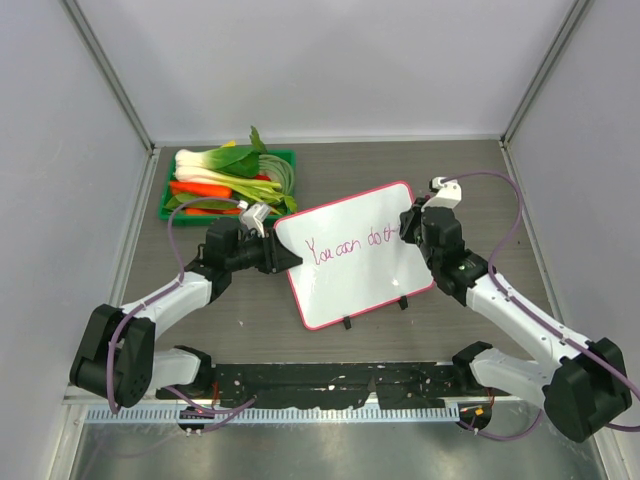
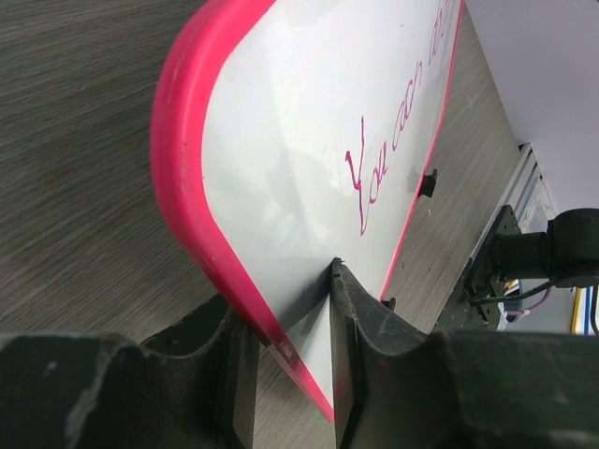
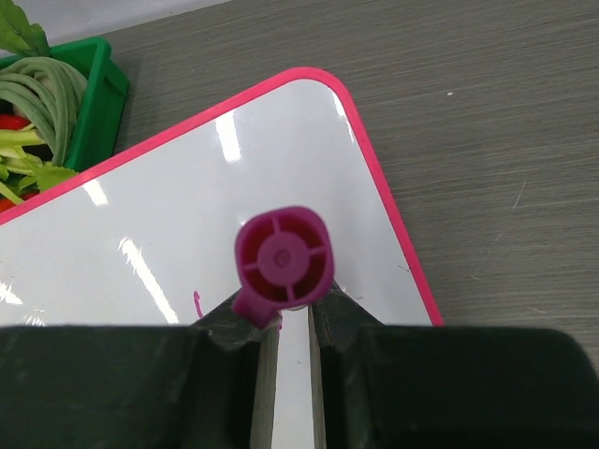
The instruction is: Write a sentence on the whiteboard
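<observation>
whiteboard point(image 1: 352, 290) clamped in left tool point(image 1: 288, 260), marker point(image 3: 284, 257) above

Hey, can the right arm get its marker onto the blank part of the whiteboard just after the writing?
Probably yes. The right gripper holds the marker right above that end of the whiteboard, nothing lies on the white past the sentence, and the left gripper clamps the opposite edge.

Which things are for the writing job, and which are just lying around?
For the job: whiteboard, sentence, purple marker, left gripper clamping the board's edge, right gripper holding the marker.
Just lying about: green tray, vegetables in it.
</observation>
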You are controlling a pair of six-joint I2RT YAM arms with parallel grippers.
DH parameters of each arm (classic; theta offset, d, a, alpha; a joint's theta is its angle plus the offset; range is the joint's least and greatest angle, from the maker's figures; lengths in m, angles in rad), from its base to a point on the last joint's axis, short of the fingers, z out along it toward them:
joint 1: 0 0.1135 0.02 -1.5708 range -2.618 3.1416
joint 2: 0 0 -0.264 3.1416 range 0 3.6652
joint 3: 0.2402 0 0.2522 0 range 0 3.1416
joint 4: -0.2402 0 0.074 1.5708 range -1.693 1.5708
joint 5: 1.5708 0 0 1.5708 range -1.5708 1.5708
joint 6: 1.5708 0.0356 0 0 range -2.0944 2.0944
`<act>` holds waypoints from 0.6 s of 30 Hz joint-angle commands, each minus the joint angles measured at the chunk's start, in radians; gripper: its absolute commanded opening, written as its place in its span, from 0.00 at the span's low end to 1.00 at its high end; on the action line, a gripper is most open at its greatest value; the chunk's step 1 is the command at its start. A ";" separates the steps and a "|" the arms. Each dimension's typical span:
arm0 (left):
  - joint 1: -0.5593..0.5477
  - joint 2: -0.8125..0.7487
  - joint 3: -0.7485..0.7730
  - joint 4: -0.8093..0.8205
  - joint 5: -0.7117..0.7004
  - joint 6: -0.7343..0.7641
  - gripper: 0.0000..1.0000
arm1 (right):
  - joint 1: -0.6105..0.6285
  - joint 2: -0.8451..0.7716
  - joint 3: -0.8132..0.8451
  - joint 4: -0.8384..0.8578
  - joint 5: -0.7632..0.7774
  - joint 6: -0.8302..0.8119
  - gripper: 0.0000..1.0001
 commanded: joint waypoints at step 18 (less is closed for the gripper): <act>0.012 0.034 -0.031 -0.061 -0.219 0.186 0.00 | -0.003 -0.074 -0.003 -0.045 -0.041 -0.020 0.01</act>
